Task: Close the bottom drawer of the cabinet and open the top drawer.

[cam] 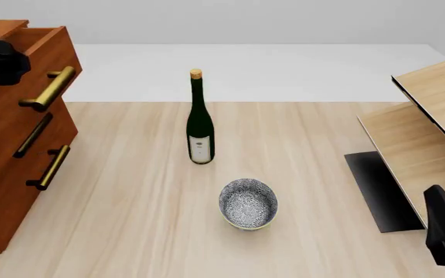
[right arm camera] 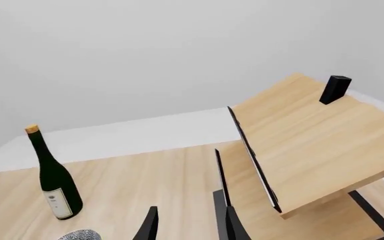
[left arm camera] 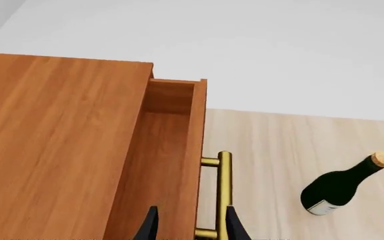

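My left claw straddles top drawer front, fingers spread, gripping nothing, drawer open; right claw open, idle.

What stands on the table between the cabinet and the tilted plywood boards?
In the front view, a wine bottle and a patterned bowl stand between the cabinet and the plywood boards; otherwise that stretch is bare tabletop.

Cabinet (left part) beyond frame edge
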Available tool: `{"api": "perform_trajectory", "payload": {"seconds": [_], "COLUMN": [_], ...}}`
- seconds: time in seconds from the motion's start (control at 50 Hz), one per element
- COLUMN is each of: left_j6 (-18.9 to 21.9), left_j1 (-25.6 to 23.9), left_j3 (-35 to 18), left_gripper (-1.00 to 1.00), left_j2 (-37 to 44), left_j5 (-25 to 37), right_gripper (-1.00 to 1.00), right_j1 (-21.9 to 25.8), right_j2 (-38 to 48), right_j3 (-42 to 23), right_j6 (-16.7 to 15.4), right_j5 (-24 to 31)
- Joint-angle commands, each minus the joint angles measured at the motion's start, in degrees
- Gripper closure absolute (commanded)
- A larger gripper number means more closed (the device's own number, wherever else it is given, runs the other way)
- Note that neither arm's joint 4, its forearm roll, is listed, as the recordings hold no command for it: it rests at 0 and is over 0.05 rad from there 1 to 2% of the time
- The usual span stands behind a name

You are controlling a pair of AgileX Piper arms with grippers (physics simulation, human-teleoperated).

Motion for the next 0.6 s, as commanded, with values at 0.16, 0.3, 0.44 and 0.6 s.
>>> {"api": "perform_trajectory", "payload": {"seconds": [0.16,0.3,0.44,0.6], "left_j6": [-1.08,-1.79,-2.1,-2.66], "left_j1": [0.53,0.75,0.81,0.57], "left_j3": [3.47,4.61,5.75,6.94], "left_gripper": [-1.0,-1.0,-1.0,-1.0], "left_j2": [0.53,0.38,0.07,-0.18], "left_j5": [-2.67,-3.24,-3.82,-4.4], "right_gripper": [-1.0,-1.0,-1.0,-1.0], "right_j1": [-0.03,-0.03,-0.01,-0.05], "right_j2": [0.01,0.01,0.01,0.0], "right_j3": [0.01,0.01,0.0,-0.03], "right_j6": [-0.1,-0.08,-0.13,-0.11], "right_j5": [0.0,0.0,0.0,-0.01]}}
